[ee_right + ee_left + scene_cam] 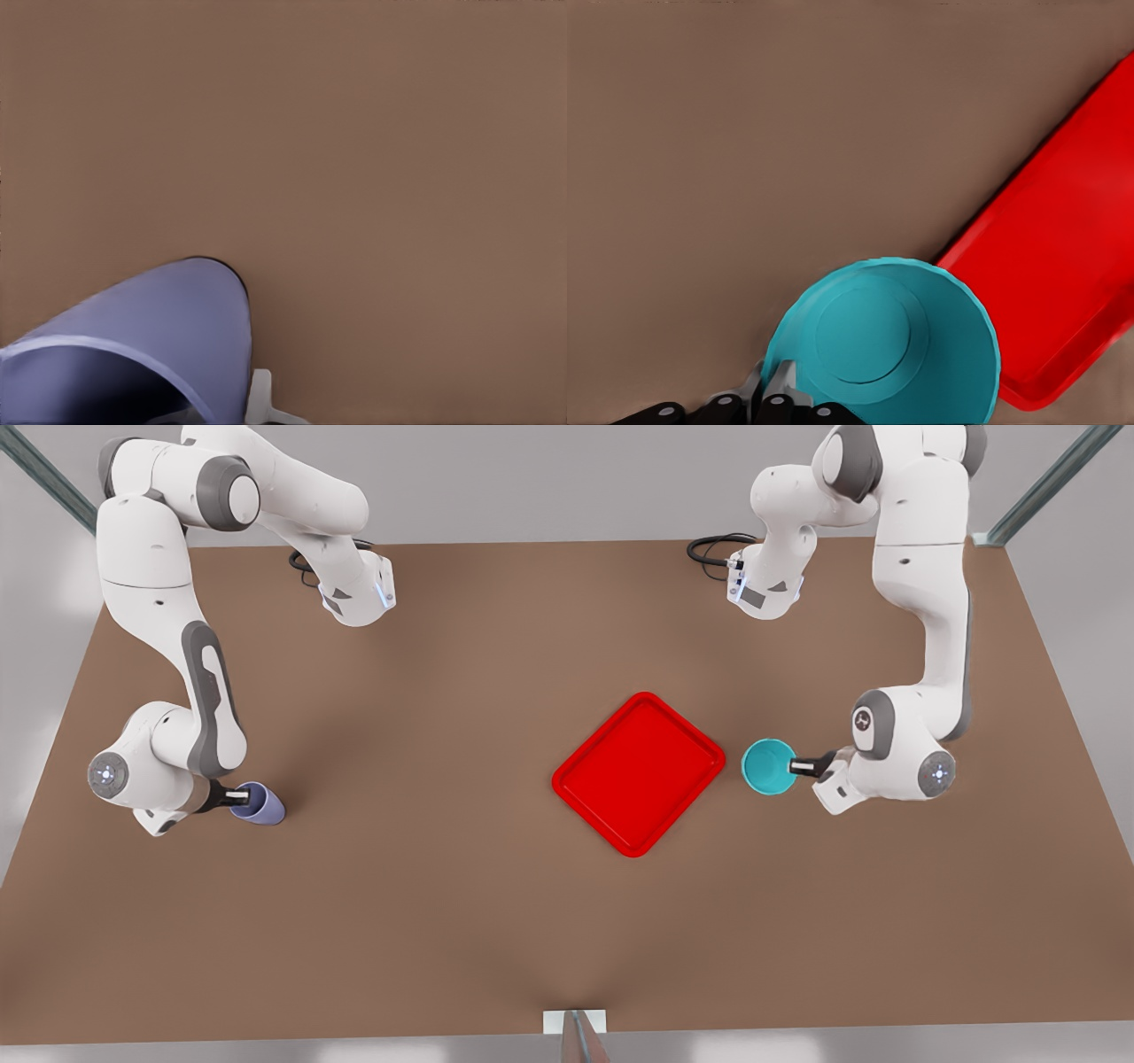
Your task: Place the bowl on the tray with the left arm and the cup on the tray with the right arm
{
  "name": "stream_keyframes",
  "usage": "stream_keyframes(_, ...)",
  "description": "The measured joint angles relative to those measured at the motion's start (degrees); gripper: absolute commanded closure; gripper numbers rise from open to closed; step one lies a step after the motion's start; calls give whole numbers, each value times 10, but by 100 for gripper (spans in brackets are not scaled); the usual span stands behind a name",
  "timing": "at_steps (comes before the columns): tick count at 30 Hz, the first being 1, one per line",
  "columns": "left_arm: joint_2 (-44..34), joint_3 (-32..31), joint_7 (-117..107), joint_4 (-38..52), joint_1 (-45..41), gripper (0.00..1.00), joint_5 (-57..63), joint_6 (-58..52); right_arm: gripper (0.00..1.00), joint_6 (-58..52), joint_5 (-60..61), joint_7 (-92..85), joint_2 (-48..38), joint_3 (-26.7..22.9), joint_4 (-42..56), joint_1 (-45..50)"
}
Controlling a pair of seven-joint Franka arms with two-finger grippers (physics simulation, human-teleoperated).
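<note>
Across the brown tabletop (425, 921) in the front view lie one glossy red rectangular tray (640, 773), one small teal bowl (769, 767) just off its corner on the front view's right, and one lavender tapered cup (259, 803) well apart, with open board between. Each of the two grippers (left (804, 766), right (237, 795)) pinches a rim.

From the left wrist, fingers (778, 398) clamp the bowl (886, 345) beside the tray's edge (1063, 274).

From the right wrist, the cup (151, 336) is held, one fingertip (259, 398) outside its wall.
</note>
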Motion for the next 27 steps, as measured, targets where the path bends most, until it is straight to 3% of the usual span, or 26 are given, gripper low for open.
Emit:
stream_keyframes(3, 8, -61, -80, 17, -9, 79, -33, 8, 79, -6, 0, -4, -1, 2, 3, 1)
stream_keyframes(10, 58, -61, -95, 30, -83, 79, -107, 44, 79, -39, 3, -35, -52, 3, 3, 30)
stream_keyframes(15, 71, -60, -86, 26, -103, 73, -100, 38, 79, -35, 4, -32, -99, 4, 4, 130)
stream_keyframes(16, 74, -60, -85, 26, -103, 64, -94, 38, 79, -37, 5, -27, -109, 4, 4, 149)
stream_keyframes(17, 76, -60, -79, 27, -102, 13, -88, 38, 79, -40, 5, -13, -116, 4, 4, 165)
stream_keyframes(18, 74, -57, -63, 27, -102, 0, -90, 35, 79, -40, 5, 13, -123, 4, 4, 192)
stream_keyframes(23, 64, -51, -62, 41, -101, 0, -103, 12, 79, -57, 5, 146, -133, 8, 27, 291)
stream_keyframes(27, 64, -42, -114, 190, -102, 0, -37, -106, 79, -53, 3, 311, -89, 15, 91, 406)
